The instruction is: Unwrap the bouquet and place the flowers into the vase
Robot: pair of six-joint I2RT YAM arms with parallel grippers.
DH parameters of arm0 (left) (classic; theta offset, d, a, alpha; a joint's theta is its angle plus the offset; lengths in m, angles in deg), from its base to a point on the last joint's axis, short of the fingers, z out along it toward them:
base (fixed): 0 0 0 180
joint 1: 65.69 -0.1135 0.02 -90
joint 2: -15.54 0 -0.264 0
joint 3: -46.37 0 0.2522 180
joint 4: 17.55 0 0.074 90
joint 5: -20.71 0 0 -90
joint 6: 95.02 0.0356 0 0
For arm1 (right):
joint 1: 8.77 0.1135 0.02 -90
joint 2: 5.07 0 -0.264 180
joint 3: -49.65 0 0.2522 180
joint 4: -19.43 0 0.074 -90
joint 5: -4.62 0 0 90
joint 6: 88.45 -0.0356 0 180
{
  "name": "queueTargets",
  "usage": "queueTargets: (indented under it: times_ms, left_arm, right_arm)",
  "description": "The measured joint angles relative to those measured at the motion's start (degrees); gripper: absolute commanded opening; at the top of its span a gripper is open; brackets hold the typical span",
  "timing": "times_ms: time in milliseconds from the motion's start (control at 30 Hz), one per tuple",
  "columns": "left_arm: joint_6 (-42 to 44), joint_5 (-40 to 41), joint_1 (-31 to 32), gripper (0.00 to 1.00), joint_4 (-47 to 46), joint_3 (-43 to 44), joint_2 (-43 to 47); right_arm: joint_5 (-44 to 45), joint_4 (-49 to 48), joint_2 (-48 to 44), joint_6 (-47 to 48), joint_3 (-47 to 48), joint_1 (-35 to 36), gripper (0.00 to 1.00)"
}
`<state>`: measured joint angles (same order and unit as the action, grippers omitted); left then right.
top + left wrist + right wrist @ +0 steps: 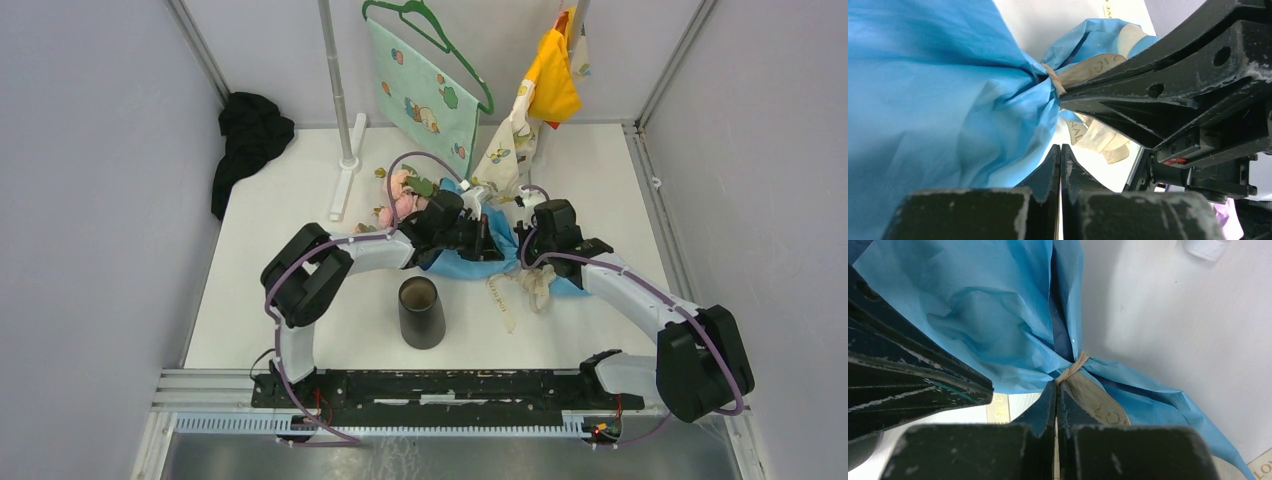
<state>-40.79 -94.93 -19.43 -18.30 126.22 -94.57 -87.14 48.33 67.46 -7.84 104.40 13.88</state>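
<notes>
Little is done yet. The bouquet (462, 262) lies on the worktop (300, 220) behind the vase (421, 312), which holds no flowers (400, 195). The ribbon (1075, 365) is knotted round the paper (998, 315). The right fingers (1045, 405) clamp the ribbon beside the knot. The left fingers (1048, 170) are pressed together over the paper; whether they pinch anything, I cannot tell. Untying, unwrapping and filling the vase are all left.

The middle of the white worktop (250, 250) is taken up by the light-blue paper-wrapped bouquet (462, 265). Its neck is crowded by the closed left claw (1060, 152) and by the right claw (1055, 390), pinched on the cream ribbon (1098, 407). The matte black cylindrical vase (421, 312) stands apart in front, its mouth uncovered. The back is barred by a white stand pole (338, 90) and a hung green patterned cloth (425, 95).
</notes>
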Motion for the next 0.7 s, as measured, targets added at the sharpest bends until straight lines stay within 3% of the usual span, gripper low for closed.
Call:
queueTargets:
  times_ms: [700]
  left_arm:
    - [-1.40,0.26,0.42,0.02,-1.25,10.47,-12.61]
  right_arm:
    - [-1.70,0.85,-1.57,0.31,0.04,-0.59,0.00]
